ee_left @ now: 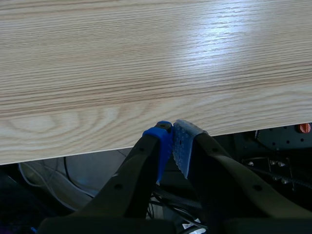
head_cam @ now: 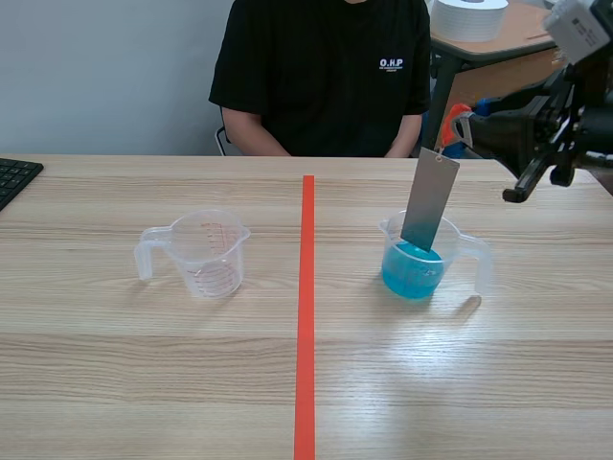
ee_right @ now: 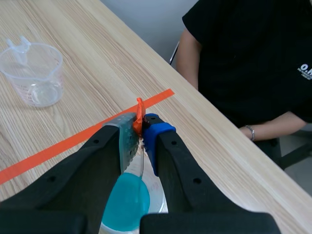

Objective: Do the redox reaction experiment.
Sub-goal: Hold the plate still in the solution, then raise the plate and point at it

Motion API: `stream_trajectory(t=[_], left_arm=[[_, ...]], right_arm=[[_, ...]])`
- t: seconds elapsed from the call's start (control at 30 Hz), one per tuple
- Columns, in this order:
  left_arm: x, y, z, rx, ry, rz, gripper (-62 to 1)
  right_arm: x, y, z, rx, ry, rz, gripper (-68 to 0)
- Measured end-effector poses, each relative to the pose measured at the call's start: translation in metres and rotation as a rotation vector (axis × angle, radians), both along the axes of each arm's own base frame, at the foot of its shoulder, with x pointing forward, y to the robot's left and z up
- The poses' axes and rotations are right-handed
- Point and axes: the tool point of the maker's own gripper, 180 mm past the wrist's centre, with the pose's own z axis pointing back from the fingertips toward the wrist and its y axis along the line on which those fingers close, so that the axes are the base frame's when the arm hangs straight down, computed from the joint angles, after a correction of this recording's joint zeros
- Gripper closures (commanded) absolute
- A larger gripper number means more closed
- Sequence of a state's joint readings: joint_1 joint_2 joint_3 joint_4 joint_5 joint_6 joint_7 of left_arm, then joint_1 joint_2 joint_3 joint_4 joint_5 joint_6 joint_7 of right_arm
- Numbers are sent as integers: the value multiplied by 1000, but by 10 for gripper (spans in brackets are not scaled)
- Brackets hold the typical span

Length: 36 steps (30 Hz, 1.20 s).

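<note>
Strip (head_cam: 430,201) is hung, slightly tilted, in the right cup (head_cam: 482,264), with its lower end dipped in the blue solution (head_cam: 412,275). Its upper part stands clear above the rim. It is suspended from an orange tab (ee_right: 139,113), which is pinched between the pads of the right gripper (ee_right: 141,123) above the cup. A thin thread appears to run from the tab down towards the strip; the join itself cannot be made out.

The left gripper (ee_left: 171,139) is closed on nothing, pads touching, and is parked at the near edge of the table (ee_left: 146,58), well apart from the glassware.

An empty cup (head_cam: 206,251) is set left of the tape line (head_cam: 306,316), well apart from the right cup. A person (head_cam: 326,67) is seated across the table, hands out of sight.

Step in hand, as judged: lifting of the strip out of the solution. No deposit or colour change can be confirmed on the wetted end.

Next move, as judged: the strip is to be raised further, straight up by the tab, clear of the rim, so the cup is not tipped or dragged. Swing on the thread should be allowed to settle, and drips should be kept over a cup.
</note>
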<state>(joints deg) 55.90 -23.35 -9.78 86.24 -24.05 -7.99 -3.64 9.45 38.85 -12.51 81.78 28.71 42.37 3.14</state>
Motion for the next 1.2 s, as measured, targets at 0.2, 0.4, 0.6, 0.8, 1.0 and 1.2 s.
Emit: stream_trajectory(t=[0.2, 0.4, 0.6, 0.8, 1.0, 1.2], left_arm=[[0, 0, 0, -1, 0, -1, -47], [0, 0, 0, -1, 0, -1, -47], [0, 0, 0, -1, 0, -1, -47], [0, 0, 0, -1, 0, -1, -47], [0, 0, 0, -1, 0, -1, -47], [0, 0, 0, -1, 0, -1, -47]], right_arm=[[-16, 9, 13, -2, -21, 53, -17], [-28, 6, 30, 10, -58, 49, -17], [-30, -1, 54, -2, -119, 23, -17], [-33, -1, 75, 20, -148, 17, -17], [-35, -4, 97, 56, -173, 6, -17], [-39, -1, 106, 68, -164, 11, -17]])
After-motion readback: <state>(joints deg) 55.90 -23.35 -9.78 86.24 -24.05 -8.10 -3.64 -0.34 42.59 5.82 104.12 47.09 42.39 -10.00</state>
